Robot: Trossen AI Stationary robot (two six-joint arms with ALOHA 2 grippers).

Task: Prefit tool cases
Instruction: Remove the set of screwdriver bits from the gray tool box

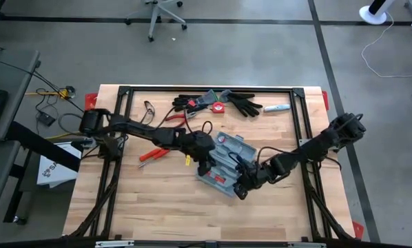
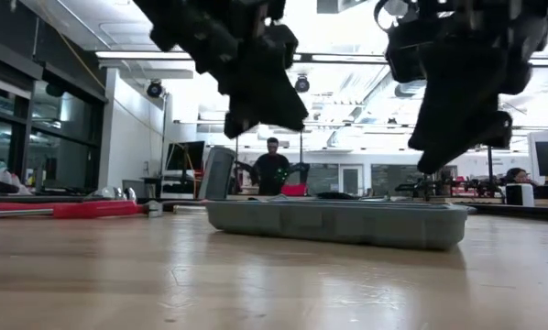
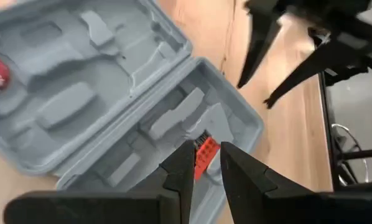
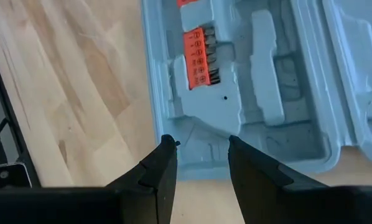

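Hovering over the open tool case [image 1: 223,165] mid-worktop [image 1: 158,207]: my left gripper [image 3: 204,163] and right gripper [image 4: 198,155] are both partly open, empty. Best descend slowly, square to the red bit holder [image 4: 196,56].

Your case [image 1: 223,164] lies open at table [image 1: 151,200] centre, lid half toward 12 o'clock. Bit holder [image 4: 197,57] sits in moulded tray inside case. Left gripper [image 1: 203,167] hangs over case's 9 o'clock edge; right gripper [image 1: 241,189] over its 4 o'clock corner. Pliers [image 1: 153,154] lie on table at 9 o'clock of case. Gloves [image 1: 246,105] and tape measure [image 1: 218,107] lie along table's 12 o'clock edge.
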